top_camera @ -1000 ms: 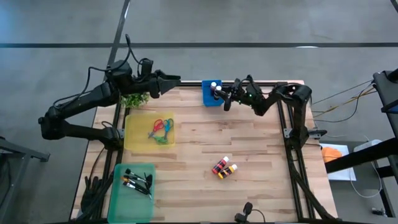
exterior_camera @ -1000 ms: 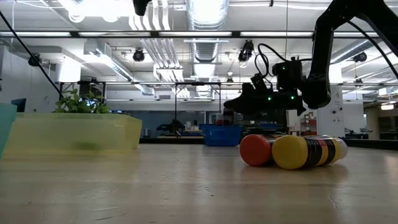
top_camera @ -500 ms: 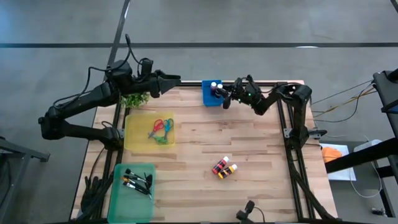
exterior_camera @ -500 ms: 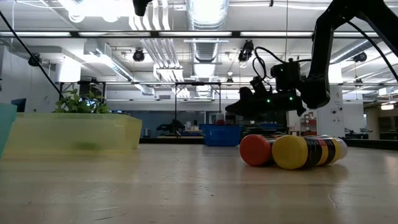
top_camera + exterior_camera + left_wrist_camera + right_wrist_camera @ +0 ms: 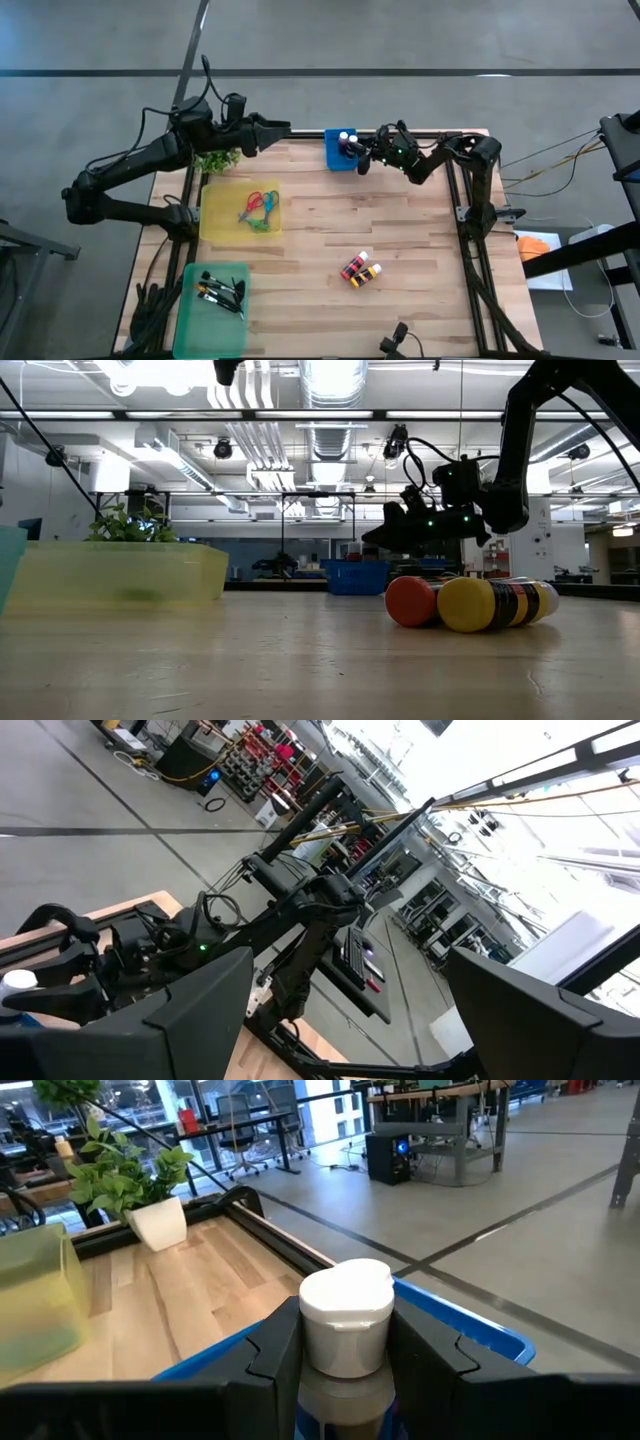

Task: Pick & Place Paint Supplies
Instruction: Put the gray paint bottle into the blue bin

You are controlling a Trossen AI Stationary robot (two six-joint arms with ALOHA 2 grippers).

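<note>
Right gripper (image 5: 358, 156) clamped a white-capped bottle (image 5: 345, 1320) over the blue bin (image 5: 336, 158); lowering squarely before release seemed advisable. Left gripper (image 5: 282, 129) waited, fingers spread.

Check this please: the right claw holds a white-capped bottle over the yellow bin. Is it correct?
Not quite. The right claw holds the white-capped bottle over the blue bin, not the yellow one; the high view shows this.

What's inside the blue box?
The blue box holds one white-capped bottle. The right gripper grips another bottle over it. The gripper hides the rest.
</note>
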